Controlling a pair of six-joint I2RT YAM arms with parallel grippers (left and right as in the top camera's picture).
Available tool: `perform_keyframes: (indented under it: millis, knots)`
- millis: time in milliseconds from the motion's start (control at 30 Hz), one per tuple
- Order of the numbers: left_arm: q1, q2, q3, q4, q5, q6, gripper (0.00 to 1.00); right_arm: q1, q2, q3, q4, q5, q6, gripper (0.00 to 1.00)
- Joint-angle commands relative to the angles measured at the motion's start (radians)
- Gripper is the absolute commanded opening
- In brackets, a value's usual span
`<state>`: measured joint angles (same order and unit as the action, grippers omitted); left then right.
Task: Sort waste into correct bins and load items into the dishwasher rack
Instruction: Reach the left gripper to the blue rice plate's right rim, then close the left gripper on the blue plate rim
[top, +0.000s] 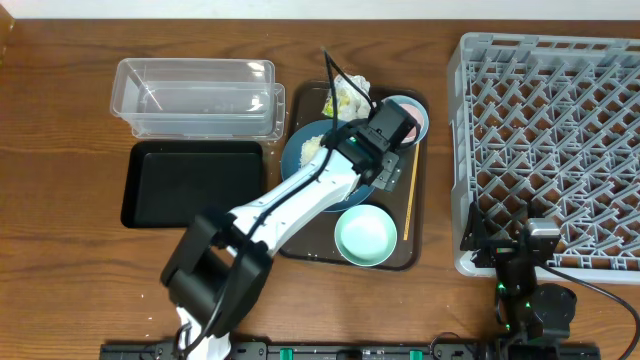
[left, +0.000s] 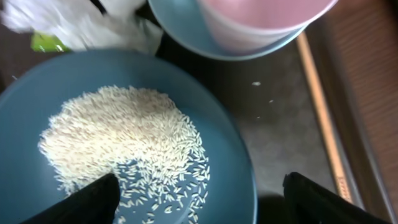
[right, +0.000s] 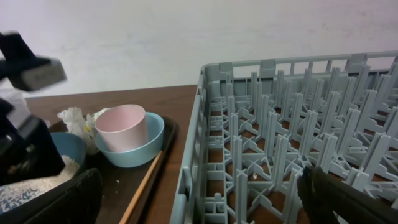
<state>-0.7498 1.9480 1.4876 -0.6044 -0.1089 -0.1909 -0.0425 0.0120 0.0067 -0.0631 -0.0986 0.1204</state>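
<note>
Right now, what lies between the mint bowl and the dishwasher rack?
The overhead view shows the wooden stick between the mint bowl and the rack, by the brown tray's right rim; then bare table.

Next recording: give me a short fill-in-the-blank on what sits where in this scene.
The rice lies heaped on the dark-blue ____.
The pink cup sits inside a pale blue ____.
The wooden stick lies on the brown ____.
Missing words: plate, bowl, tray.
</note>
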Motion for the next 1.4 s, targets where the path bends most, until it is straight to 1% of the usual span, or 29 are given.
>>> perform_keyframes:
  millis: [0,100,367,533,733,900,1067,1367]
  knots:
    - [-0.012,0.022,0.022,-0.002,-0.015,-0.041,0.83,-0.013,-0.006,-0.001,-0.004,-0.007,-0.013,0.99]
    - [-0.025,0.031,0.022,0.006,-0.015,-0.070,0.82,-0.013,-0.006,-0.001,-0.004,-0.007,-0.013,0.99]
    - [-0.040,0.087,0.021,0.000,-0.015,-0.073,0.79,-0.013,-0.006,-0.001,-0.004,-0.007,-0.013,0.99]
    - [-0.040,0.093,0.021,-0.005,-0.015,-0.082,0.69,-0.013,-0.006,-0.001,-0.004,-0.007,-0.013,0.99]
    - [-0.042,0.093,0.005,-0.042,-0.015,-0.122,0.68,-0.013,-0.006,-0.001,-0.004,-0.007,-0.013,0.99]
    - [-0.042,0.093,0.002,-0.042,-0.011,-0.130,0.60,-0.013,-0.006,-0.001,-0.004,-0.007,-0.013,0.99]
    - [-0.042,0.093,0.000,-0.053,0.030,-0.129,0.59,-0.013,-0.006,-0.001,-0.004,-0.007,-0.013,0.99]
    - [-0.042,0.119,0.000,-0.040,0.029,-0.129,0.58,-0.013,-0.006,-0.001,-0.004,-0.007,-0.013,0.99]
